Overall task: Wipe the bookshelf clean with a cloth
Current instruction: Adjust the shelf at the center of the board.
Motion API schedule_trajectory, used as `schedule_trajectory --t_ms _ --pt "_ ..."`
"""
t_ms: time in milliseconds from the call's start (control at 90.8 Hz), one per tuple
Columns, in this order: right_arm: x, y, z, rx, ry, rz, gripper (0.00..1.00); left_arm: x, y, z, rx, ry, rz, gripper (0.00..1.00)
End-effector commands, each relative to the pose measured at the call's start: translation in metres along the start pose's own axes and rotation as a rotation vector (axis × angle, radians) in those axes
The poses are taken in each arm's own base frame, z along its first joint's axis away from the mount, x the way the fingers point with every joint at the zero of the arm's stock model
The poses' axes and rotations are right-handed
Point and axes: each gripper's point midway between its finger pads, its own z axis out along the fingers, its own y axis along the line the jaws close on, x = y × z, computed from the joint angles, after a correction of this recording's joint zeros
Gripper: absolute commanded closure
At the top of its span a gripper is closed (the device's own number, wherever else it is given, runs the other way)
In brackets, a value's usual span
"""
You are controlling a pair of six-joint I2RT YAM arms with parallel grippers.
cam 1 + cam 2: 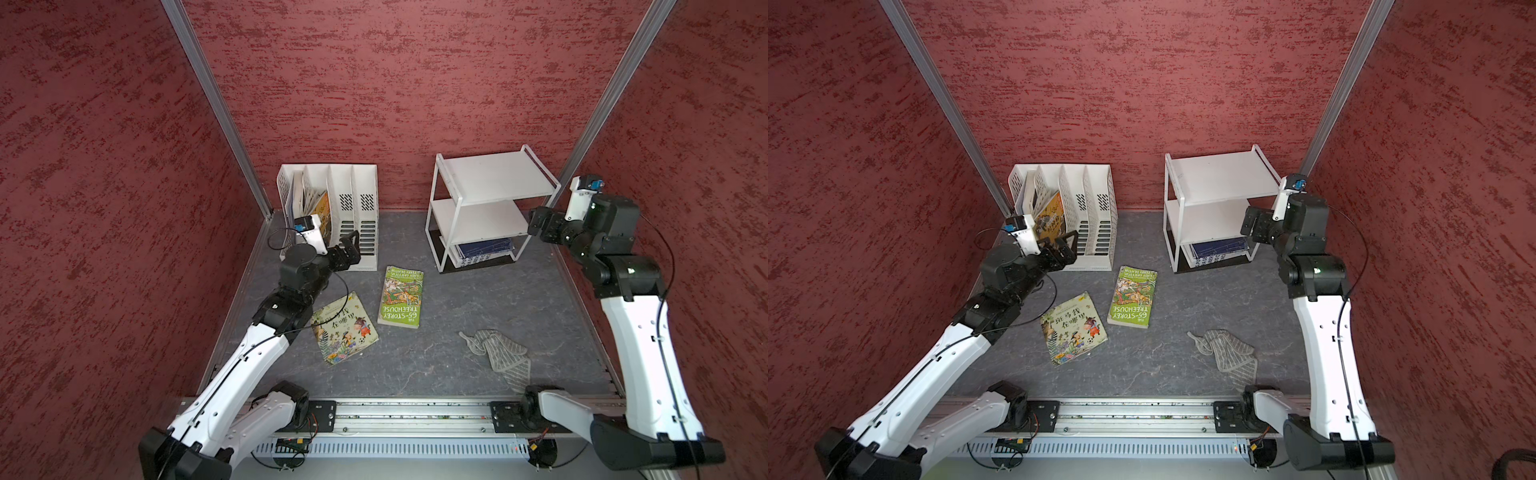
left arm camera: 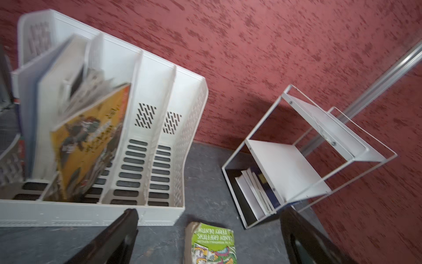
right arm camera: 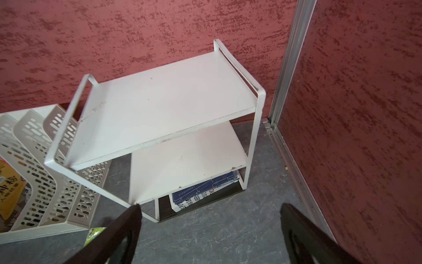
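- The cloth point(image 1: 496, 353) lies crumpled at the near right, long axis diagonal, far-left to near-right.
- The bookshelf point(image 1: 494, 176) stands upright at the back wall, boards lengthwise along it.
- The left gripper point(image 1: 352, 246) and right gripper point(image 1: 533, 224) gape empty.

Green book point(image 1: 400, 297), flat on bench point(image 1: 457, 299), near the left pincer point(image 1: 353, 246), to its right. Cover reads "THE 65-STOREY TREEHOUSE", plus "ANDY GRIFFITHS" and "TERRY DENTON", upside down in both top views.

Picture book point(image 1: 344, 328), nearer the robot's base than the left pincer. Chinese title, "在哪里" legible.

Yellow book point(image 1: 1050, 214), just beyond the left pincer. Black characters, too blurred to read.
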Motion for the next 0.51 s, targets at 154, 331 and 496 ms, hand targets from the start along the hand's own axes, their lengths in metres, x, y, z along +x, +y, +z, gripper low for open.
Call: schedule_trajectory --t_ms 154,331,496 --pt "-0.007 -0.037 0.025 0.137 0.011 0.001 0.01 0.023 -0.085 0.023 0.141 0.083 0.194 0.0" --pt "-0.021 -0.039 0.031 0.092 -0.008 0.047 0.02 0.034 -0.156 0.046 0.343 0.146 0.187 0.0" --pt "-0.013 -0.034 0.019 0.055 0.015 0.083 0.01 0.035 -0.217 0.072 0.467 0.164 0.189 0.05"
